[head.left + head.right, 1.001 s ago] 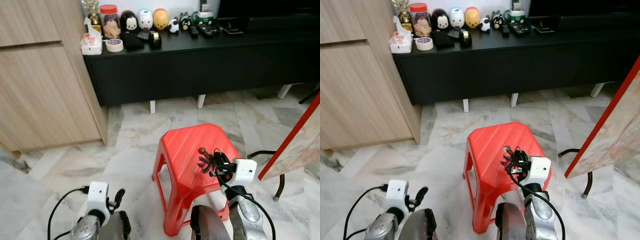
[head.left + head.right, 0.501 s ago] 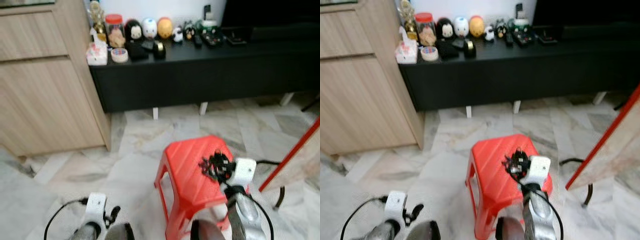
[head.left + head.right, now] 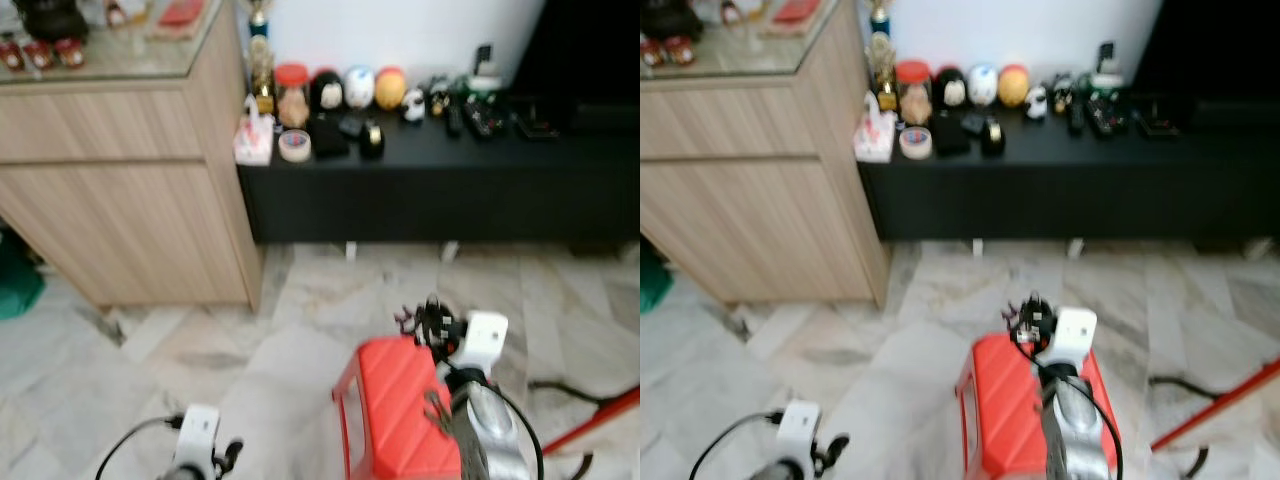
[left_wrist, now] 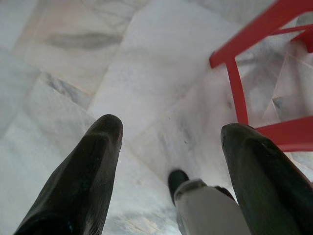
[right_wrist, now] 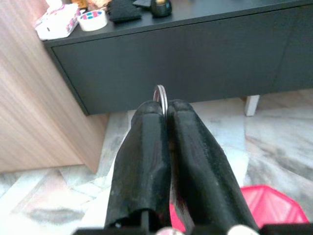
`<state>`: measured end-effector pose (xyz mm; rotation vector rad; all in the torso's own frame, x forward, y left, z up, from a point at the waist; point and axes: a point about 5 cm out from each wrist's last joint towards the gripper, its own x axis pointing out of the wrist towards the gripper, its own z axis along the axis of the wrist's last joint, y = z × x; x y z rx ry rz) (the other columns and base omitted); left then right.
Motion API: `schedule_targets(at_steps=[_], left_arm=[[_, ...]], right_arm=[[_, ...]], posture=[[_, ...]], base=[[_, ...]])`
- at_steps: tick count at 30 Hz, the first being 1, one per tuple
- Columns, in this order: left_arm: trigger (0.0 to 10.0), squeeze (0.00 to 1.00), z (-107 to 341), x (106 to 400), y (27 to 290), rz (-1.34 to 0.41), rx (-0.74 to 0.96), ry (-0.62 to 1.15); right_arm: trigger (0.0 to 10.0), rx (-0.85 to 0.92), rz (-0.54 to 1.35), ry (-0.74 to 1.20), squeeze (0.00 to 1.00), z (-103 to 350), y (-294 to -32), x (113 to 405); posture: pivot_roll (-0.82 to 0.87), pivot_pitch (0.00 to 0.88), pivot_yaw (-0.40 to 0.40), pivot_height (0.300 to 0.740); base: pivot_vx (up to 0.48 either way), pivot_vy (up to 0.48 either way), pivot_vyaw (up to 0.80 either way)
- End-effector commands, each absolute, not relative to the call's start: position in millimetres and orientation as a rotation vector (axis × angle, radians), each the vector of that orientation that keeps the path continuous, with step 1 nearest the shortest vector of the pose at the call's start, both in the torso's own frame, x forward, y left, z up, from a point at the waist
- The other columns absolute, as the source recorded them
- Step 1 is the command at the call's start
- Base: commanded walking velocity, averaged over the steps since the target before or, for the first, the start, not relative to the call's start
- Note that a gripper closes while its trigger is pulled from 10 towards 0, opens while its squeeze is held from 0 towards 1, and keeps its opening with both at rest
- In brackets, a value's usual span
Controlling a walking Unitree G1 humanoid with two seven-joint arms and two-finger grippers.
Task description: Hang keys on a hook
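Marble floor (image 3: 200, 350), with a red stool (image 3: 395, 420) under your right gripper (image 5: 165, 105), which is clamped on the keys (image 5: 160, 95) (ring poking out between the fingertips); your left gripper (image 4: 168, 129) hangs spread wide.

floor (image 3: 180, 340): grey-white marble tiles | wall (image 3: 400, 35): white, behind low black console (image 3: 430, 185) w/ white legs, knick-knacks on top | wood cabinet (image 3: 130, 210) on robot's L, glass top | red plastic stool (image 3: 390, 420) nr front | light: even, pics a bit blurred
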<state>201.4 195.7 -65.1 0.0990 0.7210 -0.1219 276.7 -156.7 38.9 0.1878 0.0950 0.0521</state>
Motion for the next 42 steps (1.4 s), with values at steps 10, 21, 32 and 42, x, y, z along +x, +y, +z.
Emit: schedule_targets(at_steps=[10, 21, 32, 42], left_arm=[[10.0, 0.00, -76.9, 181.0, 197.1, -0.135, 0.106, 0.806], [10.0, 0.00, -81.7, 170.7, 200.1, -0.134, 0.097, 0.844], [10.0, 0.00, -83.3, 169.2, 197.5, -0.136, 0.096, 0.860], [10.0, 0.00, -84.3, 167.4, 196.7, -0.137, 0.087, 0.865]], right_arm=[[10.0, 0.192, 0.046, 0.112, 0.00, 36.8, -155.8, 273.8], [10.0, 0.194, 0.045, 0.121, 0.00, 35.3, -155.2, 274.2], [10.0, 0.196, 0.045, 0.131, 0.00, 33.9, -152.5, 275.0], [10.0, 0.200, 0.028, 0.132, 0.00, 33.8, -153.7, 275.1]], posture=[[0.01, 0.037, -0.036, 0.740], [0.01, 0.038, -0.036, 0.740], [0.02, 0.039, -0.036, 0.740], [0.01, 0.038, -0.032, 0.740]], base=[[0.000, 0.000, 0.00], [0.000, 0.000, 0.00], [-0.153, 0.000, 0.00], [-0.192, 0.000, 0.00]])
